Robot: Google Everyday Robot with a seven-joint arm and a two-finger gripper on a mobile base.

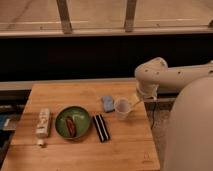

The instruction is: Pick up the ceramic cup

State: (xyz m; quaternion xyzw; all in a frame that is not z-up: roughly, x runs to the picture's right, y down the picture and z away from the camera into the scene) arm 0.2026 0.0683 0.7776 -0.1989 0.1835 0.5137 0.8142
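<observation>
The ceramic cup (122, 107) is small, whitish and handleless. It stands upright on the wooden table (125, 150), right of centre. My white arm reaches in from the right, bends above the table's right edge and points down. My gripper (135, 102) is to the right of the cup's rim. I cannot tell whether it touches the cup.
A small blue object (107, 103) lies just left of the cup. A black oblong item (101, 127) lies in front of it. A green plate (73, 121) holds reddish-brown food. A white bottle (43, 122) lies at the left. My white body fills the right side.
</observation>
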